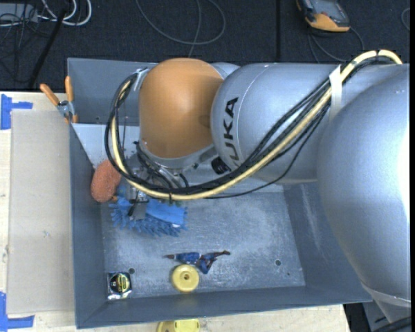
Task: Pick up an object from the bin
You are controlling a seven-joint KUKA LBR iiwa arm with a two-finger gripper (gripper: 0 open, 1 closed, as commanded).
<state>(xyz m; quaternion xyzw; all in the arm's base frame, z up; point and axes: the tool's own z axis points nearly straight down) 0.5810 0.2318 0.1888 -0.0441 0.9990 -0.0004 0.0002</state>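
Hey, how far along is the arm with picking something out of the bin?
Done: the approach. The gripper is low in the bin's upper left, right at the blue bristly brush, beside an orange-brown lump. In hand: nothing visibly lifted, and the brush lies on the floor. Left: grasping and lifting. The yellow disc and small tape measure lie untouched near the front wall.

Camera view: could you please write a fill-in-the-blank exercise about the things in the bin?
The spiky brush below the gripper is ____ in colour.
The small round disc in the bin is ____ in colour.
The tape measure lies in a ____ of the bin.
Missing words: blue; yellow; corner.
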